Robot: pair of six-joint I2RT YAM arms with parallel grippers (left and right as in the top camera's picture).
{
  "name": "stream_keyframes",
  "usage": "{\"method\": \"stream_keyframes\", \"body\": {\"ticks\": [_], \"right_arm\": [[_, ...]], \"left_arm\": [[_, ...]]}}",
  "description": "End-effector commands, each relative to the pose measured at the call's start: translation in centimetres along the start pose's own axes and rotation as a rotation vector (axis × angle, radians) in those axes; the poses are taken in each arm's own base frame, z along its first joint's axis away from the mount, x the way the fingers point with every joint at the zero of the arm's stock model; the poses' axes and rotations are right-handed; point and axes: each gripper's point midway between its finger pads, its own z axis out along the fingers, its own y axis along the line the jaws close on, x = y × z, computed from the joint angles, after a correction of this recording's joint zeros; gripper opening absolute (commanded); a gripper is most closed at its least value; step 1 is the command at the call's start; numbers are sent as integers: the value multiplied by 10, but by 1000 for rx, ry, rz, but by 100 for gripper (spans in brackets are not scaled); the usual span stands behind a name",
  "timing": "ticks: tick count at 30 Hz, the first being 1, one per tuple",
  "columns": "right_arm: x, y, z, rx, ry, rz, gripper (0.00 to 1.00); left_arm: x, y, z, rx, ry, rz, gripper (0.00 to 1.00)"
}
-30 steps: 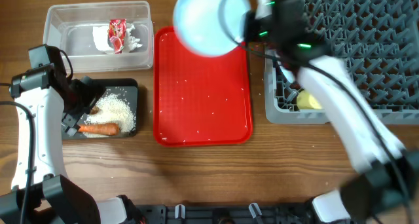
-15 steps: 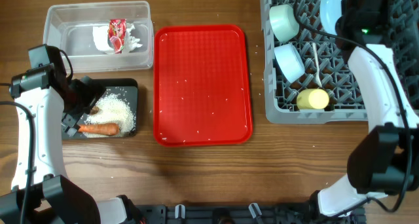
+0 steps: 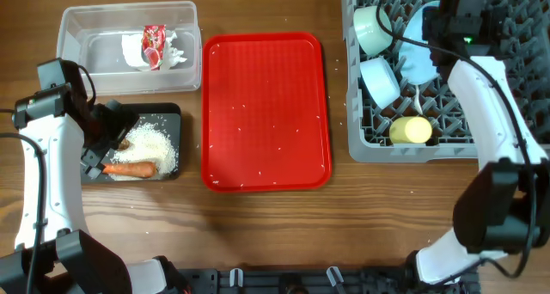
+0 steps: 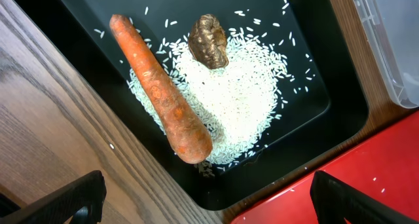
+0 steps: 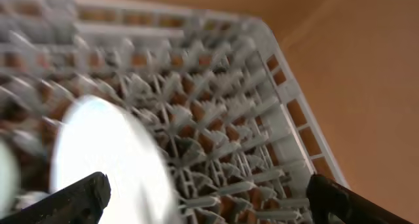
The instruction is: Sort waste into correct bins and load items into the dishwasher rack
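Observation:
My left gripper (image 4: 209, 207) hangs open above the black tray (image 4: 308, 129), which holds loose rice (image 4: 236, 99), an orange carrot (image 4: 163, 99) and a brown food scrap (image 4: 208, 40). In the clear tub (image 3: 82, 32) lie a red wrapper (image 3: 155, 45) and white tissue (image 3: 135, 52). The grey rack (image 3: 507, 70) holds two pale bowls (image 3: 371, 27) (image 3: 379, 79), a yellow cup (image 3: 411, 129), a white spoon (image 3: 415, 92) and the pale blue plate (image 3: 418, 53). Over the rack, my right gripper (image 5: 209, 204) is open, with the blurred plate (image 5: 111, 158) near its left finger.
A flat red serving tray (image 3: 265, 109) with a few rice grains lies between the bins and the rack. Bare wooden table (image 3: 275, 234) runs along the front. The rack's far corner and rim (image 5: 288, 99) show in the right wrist view.
My right arm swung the plate from above the red tray over to the rack and opened its jaws; the plate now rests among the pegs. The left arm has not moved.

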Motion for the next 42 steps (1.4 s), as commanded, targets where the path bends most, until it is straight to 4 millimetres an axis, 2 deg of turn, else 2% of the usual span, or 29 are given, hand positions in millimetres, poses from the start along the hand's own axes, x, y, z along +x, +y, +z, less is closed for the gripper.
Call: {"method": "stream_keyframes", "body": {"ticks": [1,2,3,6,7,8,15,16,18,19,21,24,25,28,33,37,40,42], "right_arm": [[-57,-17,-84,-64,-197,125,100],[-59,-13,-103,-123,-206,162,100],[-57,2,-124,-243,-199,205,100],[-35,71,-180,-735,-59,288,100],[-32,85,-192,-837,-29,300,100],[-31,91,-195,-877,-18,298,100],[-25,89,-184,-829,0,286,100],[-27,81,-183,-786,-14,293,100],[-35,63,-192,-743,-82,318,100],[-39,50,-204,-733,-160,339,100],[-35,33,-218,-712,-277,379,100],[2,16,-229,-674,-442,441,100],[23,12,-231,-660,-503,467,100],[85,15,-230,-661,-609,506,100],[148,27,-219,-694,-653,607,100],[167,28,-218,-695,-695,619,100],[180,33,-213,-689,-645,594,100],[198,41,-203,-684,-560,569,100]], "left_arm": [[-3,2,-5,1,-23,4,100],[-3,2,-5,1,-23,4,100],[-3,2,-5,1,-23,4,100],[-3,2,-5,1,-23,4,100],[-3,2,-5,1,-23,4,100],[-3,2,-5,1,-23,4,100],[-3,2,-5,1,-23,4,100],[-3,2,-5,1,-23,4,100],[-3,2,-5,1,-23,4,100],[-3,2,-5,1,-23,4,100],[-3,2,-5,1,-23,4,100],[-3,2,-5,1,-23,4,100],[-3,2,-5,1,-23,4,100],[-3,2,-5,1,-23,4,100],[-3,2,-5,1,-23,4,100],[-3,2,-5,1,-23,4,100],[-3,2,-5,1,-23,4,100],[-3,2,-5,1,-23,4,100]]}}
